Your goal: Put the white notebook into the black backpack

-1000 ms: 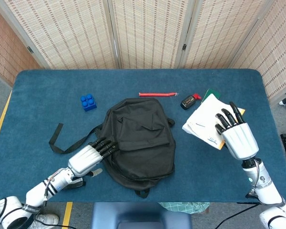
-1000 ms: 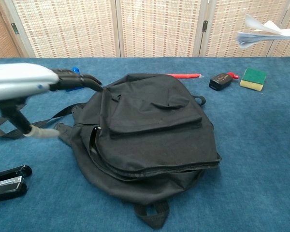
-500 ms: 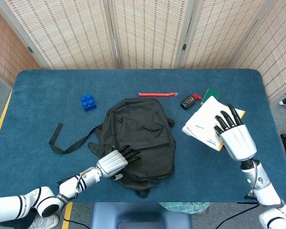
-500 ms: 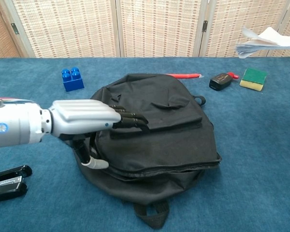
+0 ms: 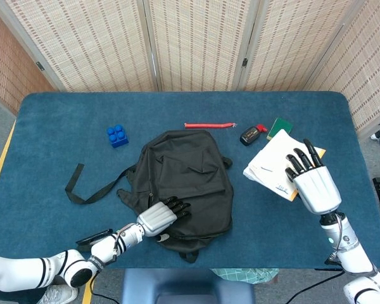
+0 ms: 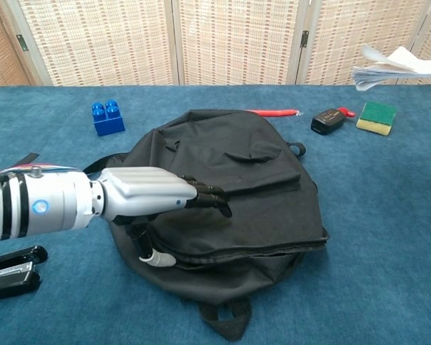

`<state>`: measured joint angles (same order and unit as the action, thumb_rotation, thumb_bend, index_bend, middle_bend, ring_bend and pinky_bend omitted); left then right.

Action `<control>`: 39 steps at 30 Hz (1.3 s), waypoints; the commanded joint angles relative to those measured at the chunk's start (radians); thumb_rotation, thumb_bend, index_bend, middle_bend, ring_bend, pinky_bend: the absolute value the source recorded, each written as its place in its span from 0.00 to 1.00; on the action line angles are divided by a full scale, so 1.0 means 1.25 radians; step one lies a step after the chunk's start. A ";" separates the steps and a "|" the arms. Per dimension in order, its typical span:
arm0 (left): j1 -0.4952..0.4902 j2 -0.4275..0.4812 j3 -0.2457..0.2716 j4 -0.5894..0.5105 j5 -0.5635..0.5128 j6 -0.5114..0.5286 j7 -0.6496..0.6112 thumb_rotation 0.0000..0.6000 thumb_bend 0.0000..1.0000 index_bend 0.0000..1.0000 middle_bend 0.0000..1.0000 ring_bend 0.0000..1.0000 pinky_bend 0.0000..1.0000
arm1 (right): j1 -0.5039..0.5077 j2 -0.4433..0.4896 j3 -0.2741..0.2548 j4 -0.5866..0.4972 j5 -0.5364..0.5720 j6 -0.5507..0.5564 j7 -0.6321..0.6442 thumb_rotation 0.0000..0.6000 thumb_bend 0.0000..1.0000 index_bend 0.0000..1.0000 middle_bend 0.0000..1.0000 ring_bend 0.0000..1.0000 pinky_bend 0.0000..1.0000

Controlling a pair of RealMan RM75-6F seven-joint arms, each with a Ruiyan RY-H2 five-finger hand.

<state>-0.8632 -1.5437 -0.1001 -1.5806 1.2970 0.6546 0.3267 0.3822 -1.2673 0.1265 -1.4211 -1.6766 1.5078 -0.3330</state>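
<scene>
The black backpack [image 5: 189,180] [image 6: 237,194] lies flat in the middle of the blue table, zipper edge toward its near left side. My left hand [image 5: 161,215] [image 6: 158,194] rests on the bag's near left part, fingers stretched across the fabric and thumb down beside the zipper edge; it holds nothing that I can see. My right hand [image 5: 313,180] holds the white notebook [image 5: 272,161] to the right of the bag. The chest view shows the notebook [image 6: 395,66] raised above the table, pages fanned, with the hand itself out of frame.
A blue block [image 5: 117,136] sits left of the bag. Behind the bag lie a red pen [image 5: 209,125], a small black item with a red cap [image 5: 251,134] and a green sponge [image 5: 279,125]. A black stapler [image 6: 11,269] lies near the front left edge. A loose strap [image 5: 76,187] trails left.
My left hand has moved from the bag's left edge onto its front, then slid toward the near edge. The right hand and the notebook have barely shifted.
</scene>
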 commanded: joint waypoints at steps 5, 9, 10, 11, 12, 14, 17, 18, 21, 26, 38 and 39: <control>0.010 -0.043 -0.027 0.048 -0.005 0.056 -0.108 1.00 0.35 0.36 0.15 0.17 0.00 | -0.001 -0.007 -0.001 0.013 -0.001 0.000 0.011 1.00 0.48 0.71 0.37 0.24 0.08; 0.018 -0.051 -0.030 0.063 0.014 0.087 -0.146 1.00 0.35 0.39 0.18 0.19 0.00 | -0.001 -0.011 -0.002 0.021 0.000 -0.002 0.016 1.00 0.48 0.71 0.37 0.24 0.08; 0.020 -0.053 -0.030 0.065 0.018 0.093 -0.155 1.00 0.35 0.40 0.19 0.20 0.00 | -0.001 -0.013 -0.002 0.023 0.000 -0.002 0.017 1.00 0.48 0.71 0.37 0.24 0.08; 0.023 -0.056 -0.032 0.068 0.019 0.102 -0.165 1.00 0.35 0.41 0.20 0.21 0.00 | 0.000 -0.013 -0.002 0.024 -0.001 -0.002 0.019 1.00 0.48 0.71 0.37 0.24 0.08; 0.025 -0.061 -0.032 0.072 0.022 0.110 -0.177 1.00 0.35 0.42 0.21 0.21 0.00 | 0.000 -0.015 -0.002 0.025 -0.002 -0.002 0.020 1.00 0.48 0.71 0.37 0.24 0.08; 0.028 -0.069 -0.033 0.081 0.026 0.120 -0.197 1.00 0.35 0.45 0.23 0.24 0.00 | 0.001 -0.016 -0.001 0.026 -0.003 -0.001 0.022 1.00 0.48 0.71 0.37 0.24 0.08; 0.032 -0.079 -0.034 0.090 0.030 0.133 -0.213 1.00 0.36 0.51 0.27 0.27 0.00 | 0.001 -0.017 -0.001 0.026 -0.005 0.001 0.022 1.00 0.48 0.71 0.37 0.24 0.08; 0.033 -0.082 -0.035 0.094 0.031 0.138 -0.218 1.00 0.37 0.53 0.28 0.29 0.00 | 0.001 -0.017 0.000 0.026 -0.005 0.002 0.023 1.00 0.48 0.71 0.37 0.24 0.08; 0.047 -0.111 -0.048 0.113 0.028 0.171 -0.272 1.00 0.41 0.62 0.35 0.35 0.00 | 0.001 -0.019 0.000 0.022 -0.017 0.016 0.035 1.00 0.48 0.71 0.37 0.24 0.08; 0.050 -0.129 -0.066 0.135 0.009 0.177 -0.325 1.00 0.46 0.68 0.41 0.40 0.03 | -0.004 -0.024 -0.004 0.014 -0.040 0.044 0.054 1.00 0.48 0.71 0.37 0.24 0.08; 0.031 -0.095 -0.194 0.110 -0.136 0.170 -0.357 1.00 0.53 0.67 0.44 0.43 0.06 | -0.012 -0.014 -0.048 -0.053 -0.196 0.155 0.156 1.00 0.48 0.71 0.38 0.25 0.10; 0.024 -0.088 -0.209 0.108 -0.163 0.160 -0.353 1.00 0.53 0.67 0.44 0.43 0.06 | -0.012 -0.013 -0.050 -0.058 -0.213 0.167 0.160 1.00 0.48 0.71 0.38 0.25 0.10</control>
<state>-0.8167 -1.6740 -0.3219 -1.4340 1.1480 0.8775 -0.1213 0.3683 -1.2885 0.0748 -1.4772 -1.9120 1.6905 -0.1504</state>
